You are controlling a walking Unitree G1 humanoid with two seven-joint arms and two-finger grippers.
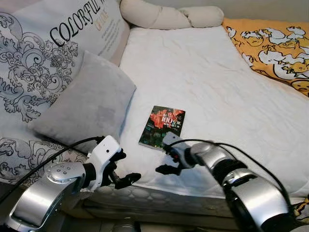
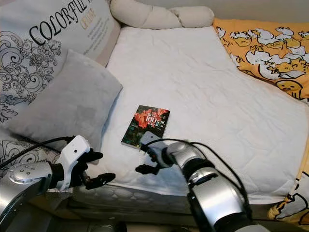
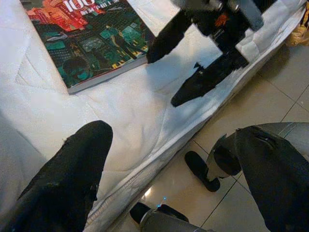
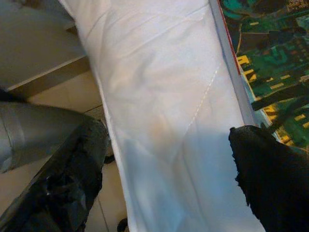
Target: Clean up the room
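A paperback book (image 1: 162, 126) with a red and green cover lies flat on the white bed (image 1: 212, 82), close to its front edge. My right gripper (image 1: 167, 157) is open just at the book's near edge, one finger tip (image 4: 275, 179) over the cover's corner and the other (image 4: 58, 183) toward the mattress edge. My left gripper (image 1: 124, 168) is open too, raised at the mattress edge, a short way left of the book and holding nothing. In the left wrist view the book (image 3: 82, 43) and the right gripper (image 3: 190, 60) lie ahead of it.
A grey pillow (image 1: 89, 104) leans against a large printed cushion (image 1: 43, 53) on the left. A cream bolster (image 1: 169, 17) lies at the head, and a yellow duck blanket (image 1: 275, 46) covers the right side. Tiled floor (image 3: 251, 106) runs below the mattress edge.
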